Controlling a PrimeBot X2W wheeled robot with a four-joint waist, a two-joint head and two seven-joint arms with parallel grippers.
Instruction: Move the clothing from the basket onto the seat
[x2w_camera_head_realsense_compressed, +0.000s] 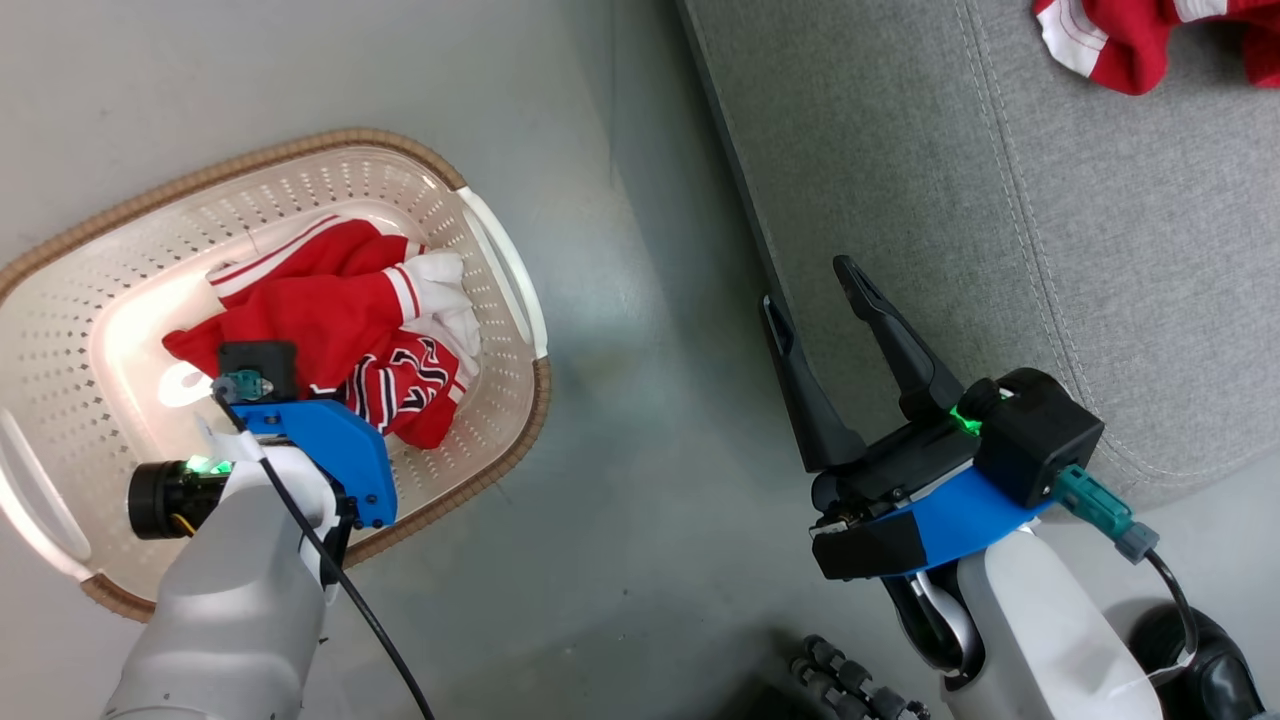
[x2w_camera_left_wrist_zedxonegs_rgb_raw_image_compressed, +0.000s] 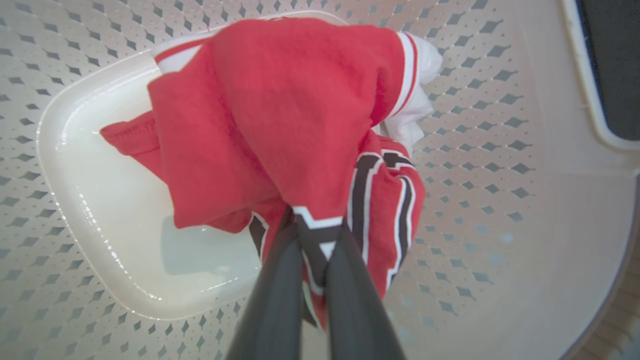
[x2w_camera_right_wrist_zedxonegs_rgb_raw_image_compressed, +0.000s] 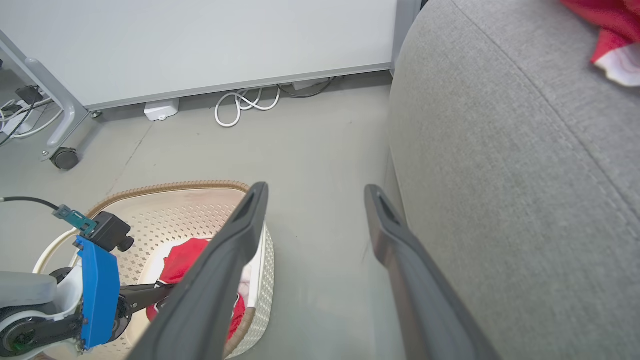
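my L pincer (x2w_camera_left_wrist_zedxonegs_rgb_raw_image_compressed: 315, 225) pinching jersey (x2w_camera_left_wrist_zedxonegs_rgb_raw_image_compressed: 385, 200) at lettering, in basket (x2w_camera_left_wrist_zedxonegs_rgb_raw_image_compressed: 500, 200) | R pincer (x2w_camera_head_realsense_compressed: 808, 285) spread, empty | cloth soft, light, prob. drapes; best held at bunched fold

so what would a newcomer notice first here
The bright red jersey with black-and-white lettering, bunched in the cream perforated plastic basket on the floor, with the left tool pinched shut on it. Next, another red-and-white garment on the big grey fabric sofa cushion, the right tool open near its edge.
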